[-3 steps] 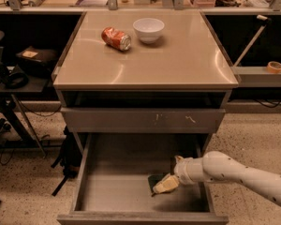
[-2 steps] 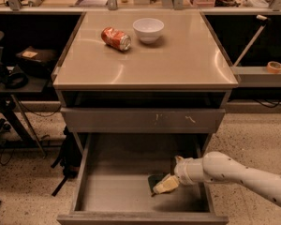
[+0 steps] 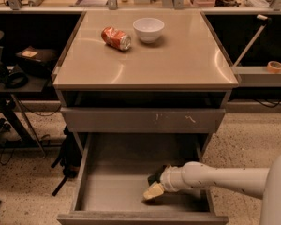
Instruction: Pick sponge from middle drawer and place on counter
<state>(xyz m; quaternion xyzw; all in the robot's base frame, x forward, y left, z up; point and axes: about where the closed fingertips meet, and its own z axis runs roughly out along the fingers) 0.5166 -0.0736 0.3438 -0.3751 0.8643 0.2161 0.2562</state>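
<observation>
sponge: one, beside gripper in middle drawer.

Warm overhead glare on counter; jaws low in shadowed middle drawer.

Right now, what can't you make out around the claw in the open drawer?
Camera view:
- Small dark green sponge: mostly hidden behind the white arm; only a dark patch shows.
- Claw, low over the floor of the wide grey metal drawer: contact with the sponge is hidden by the arm's wrist.
- Drawer's front panel: partly cut off by the bottom edge.
- Arm's base: cut off by the right edge.
</observation>
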